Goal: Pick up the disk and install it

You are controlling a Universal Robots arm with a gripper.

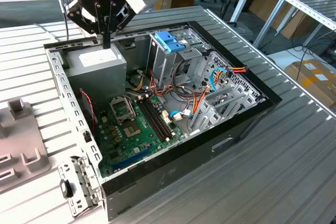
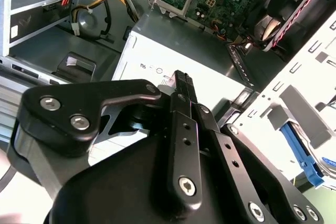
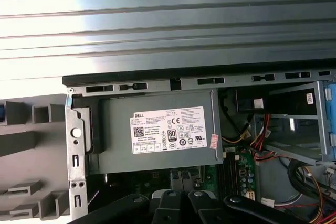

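Observation:
My gripper (image 1: 106, 42) hangs shut with nothing in it, just above the grey power supply (image 1: 98, 65) at the back corner of the open computer case (image 1: 210, 145). In the second wrist view its fingertips (image 2: 182, 80) meet over the supply's white label. A bright blue rail with a tab end, the visible edge of the disk (image 2: 303, 155), lies in the grey fixture outside the case's perforated side wall (image 2: 294, 72), well apart from the gripper. The rest of the disk is hidden by the fixture.
Inside the case, a tall metal drive cage with a blue handle (image 1: 169, 41) stands at the back, beside the green motherboard (image 1: 137, 129) and loose coloured cables (image 1: 197, 98). The grey moulded fixture (image 1: 21, 148) lies at the exterior view's left. The case rests on a ribbed metal table (image 1: 262, 182).

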